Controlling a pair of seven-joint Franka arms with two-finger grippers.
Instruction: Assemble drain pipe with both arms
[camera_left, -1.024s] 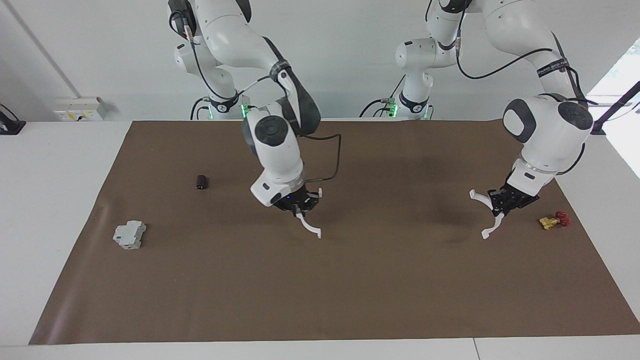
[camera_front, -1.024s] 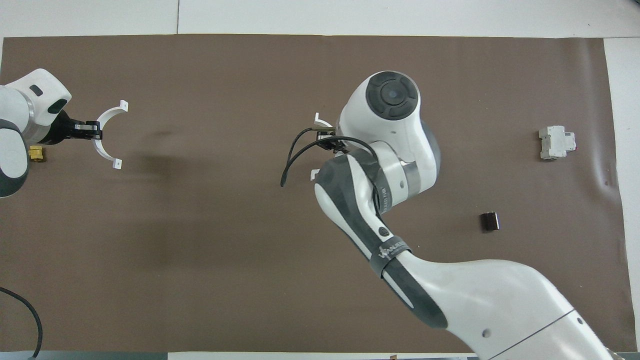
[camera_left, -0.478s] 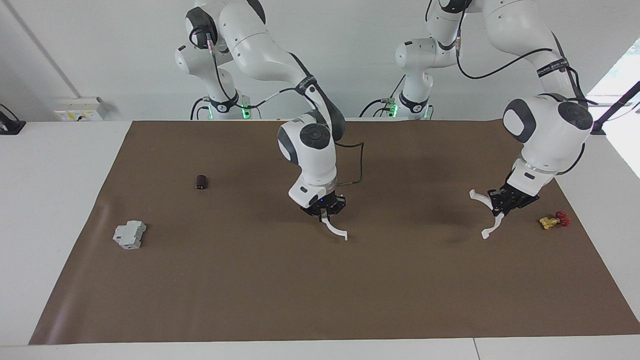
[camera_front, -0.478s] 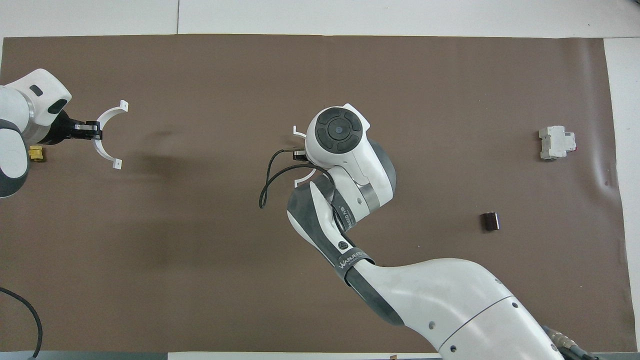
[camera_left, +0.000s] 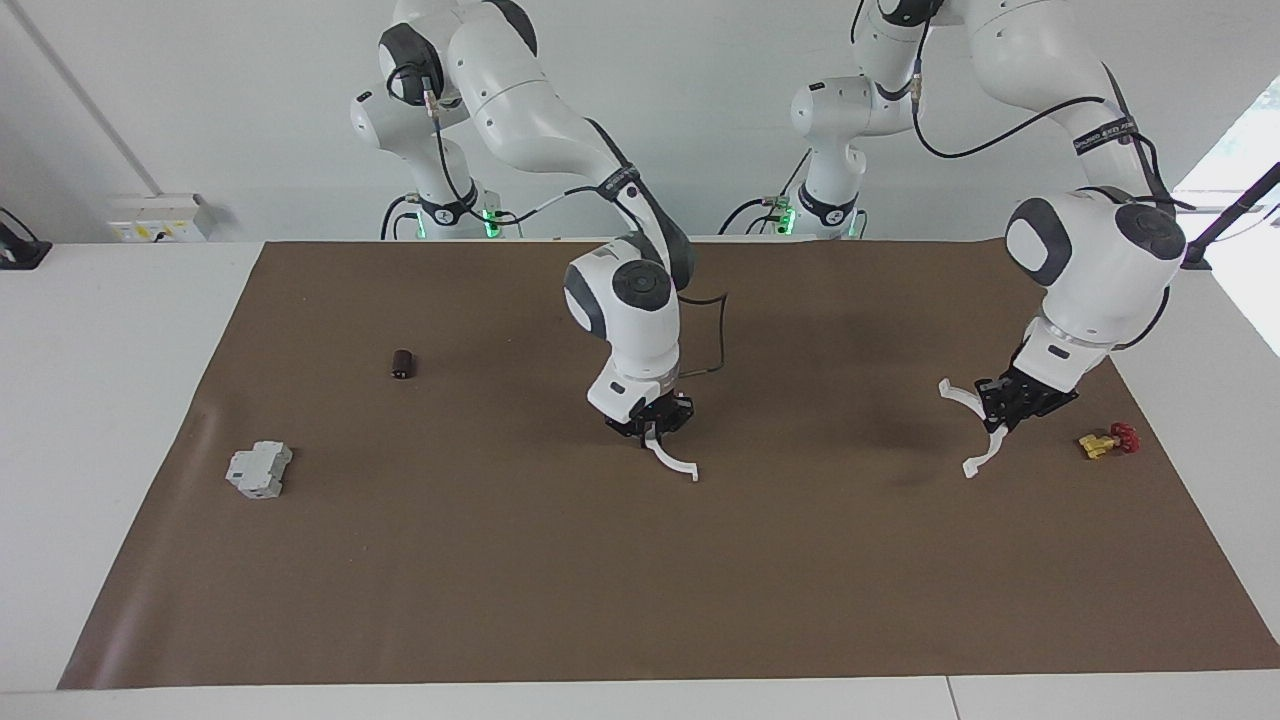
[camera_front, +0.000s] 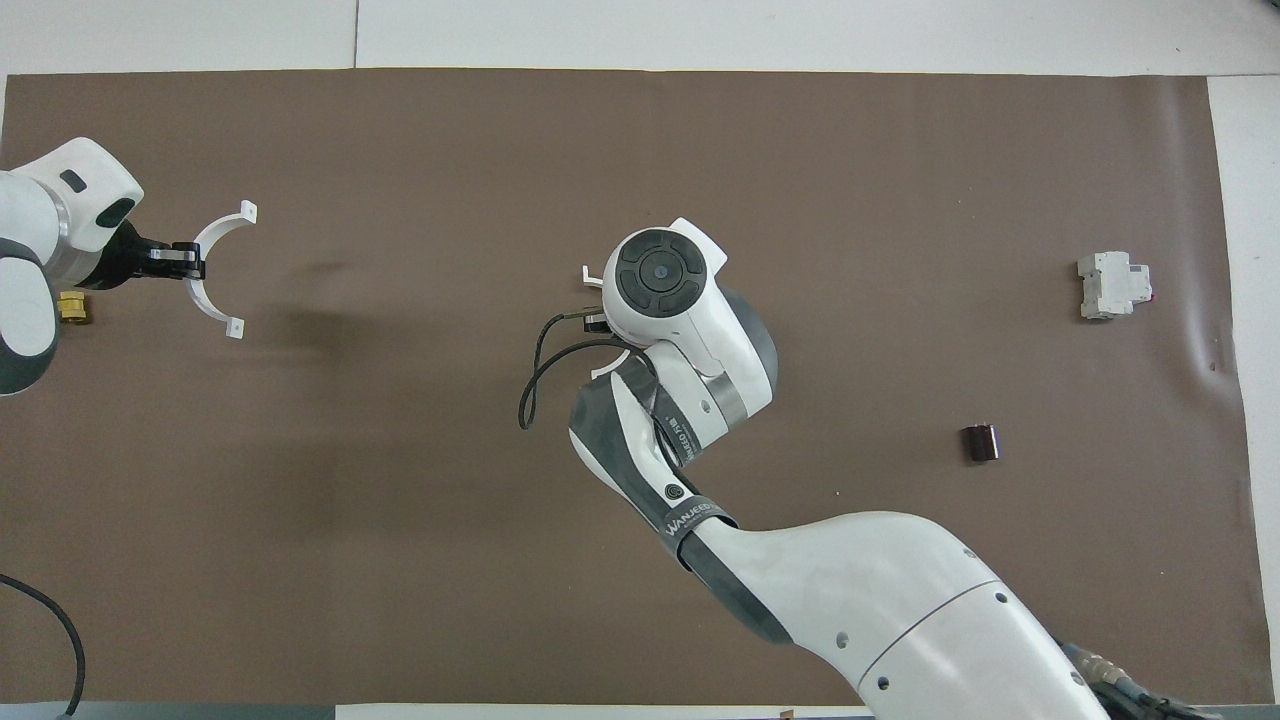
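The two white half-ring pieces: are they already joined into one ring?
No, the left gripper holds one white arc near the yellow-and-red valve, while the right gripper holds the other arc over mid-table, far apart.

gap: bare brown mat (camera_left: 820, 420) between both held arcs | obstacle: valve (camera_left: 1108, 440) beside left tool (camera_left: 1005, 405)

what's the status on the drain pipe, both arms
Left gripper shut on its white half-ring, raised near the yellow-and-red valve. Right gripper shut on the other half-ring over mid-mat. Halves well apart, nothing between them.
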